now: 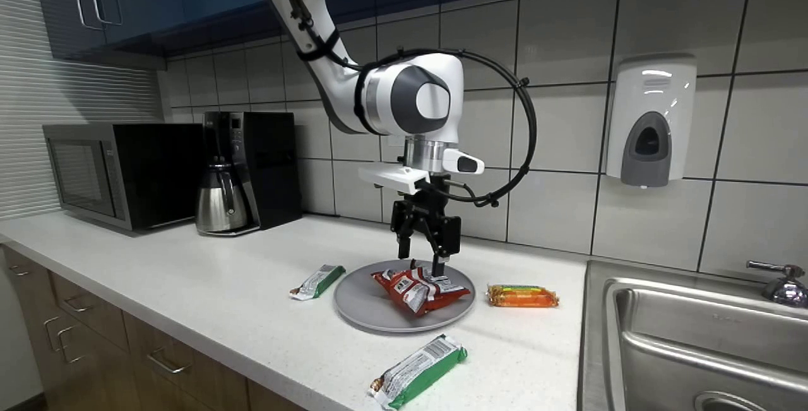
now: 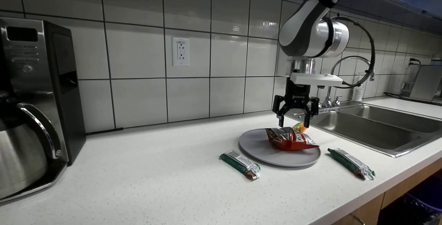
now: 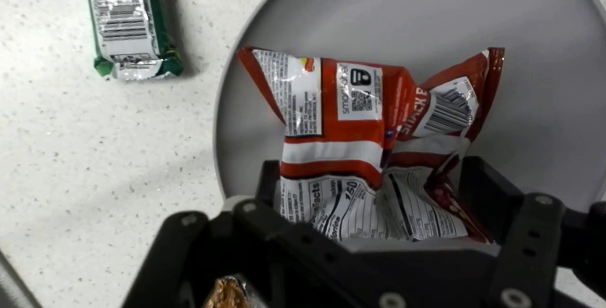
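Note:
A red and white snack bag [image 1: 420, 291] lies crumpled, printed back up, on a round grey plate [image 1: 366, 319]. In the wrist view the bag [image 3: 350, 156] spans the space between my fingers. My gripper [image 1: 421, 257] points down at the bag; in an exterior view the gripper [image 2: 294, 121] has its fingertips apart, just over the bag. It is open and holds nothing. I cannot tell whether a fingertip touches the bag. The bag's near end is partly hidden by the gripper in the wrist view [image 3: 378, 180].
Two green and white bars [image 1: 319, 281] [image 1: 420, 370] and an orange packet [image 1: 522, 296] lie around the plate. A steel sink [image 1: 596, 335] borders the counter. A coffee maker [image 1: 271, 168] and microwave [image 1: 158, 171] stand along the counter. A tiled wall [image 2: 186, 97] rises behind.

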Action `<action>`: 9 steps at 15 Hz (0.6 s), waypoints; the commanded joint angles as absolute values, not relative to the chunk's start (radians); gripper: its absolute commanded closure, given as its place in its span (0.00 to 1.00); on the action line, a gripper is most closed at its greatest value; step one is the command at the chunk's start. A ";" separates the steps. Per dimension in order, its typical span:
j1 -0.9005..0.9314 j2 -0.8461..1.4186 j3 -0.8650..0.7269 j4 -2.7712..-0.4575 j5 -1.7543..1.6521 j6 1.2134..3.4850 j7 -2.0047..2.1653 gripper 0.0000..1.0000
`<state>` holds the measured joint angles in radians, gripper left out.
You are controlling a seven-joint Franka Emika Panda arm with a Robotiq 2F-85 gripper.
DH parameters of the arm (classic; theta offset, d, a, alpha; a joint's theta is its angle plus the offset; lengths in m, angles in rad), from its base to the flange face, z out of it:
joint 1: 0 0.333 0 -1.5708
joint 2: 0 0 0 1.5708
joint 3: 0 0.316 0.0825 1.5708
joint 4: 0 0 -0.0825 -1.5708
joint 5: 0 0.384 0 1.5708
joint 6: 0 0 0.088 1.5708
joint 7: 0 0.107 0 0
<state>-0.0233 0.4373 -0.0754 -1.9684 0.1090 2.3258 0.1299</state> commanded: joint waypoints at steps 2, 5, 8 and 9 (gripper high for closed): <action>-0.027 0.456 -0.069 -1.936 0.088 2.289 0.129 0.42; -0.031 0.457 -0.064 -1.936 0.099 2.283 0.125 0.66; -0.032 0.454 -0.062 -1.938 0.104 2.280 0.124 0.88; -0.032 0.453 -0.061 -1.937 0.104 2.279 0.124 0.97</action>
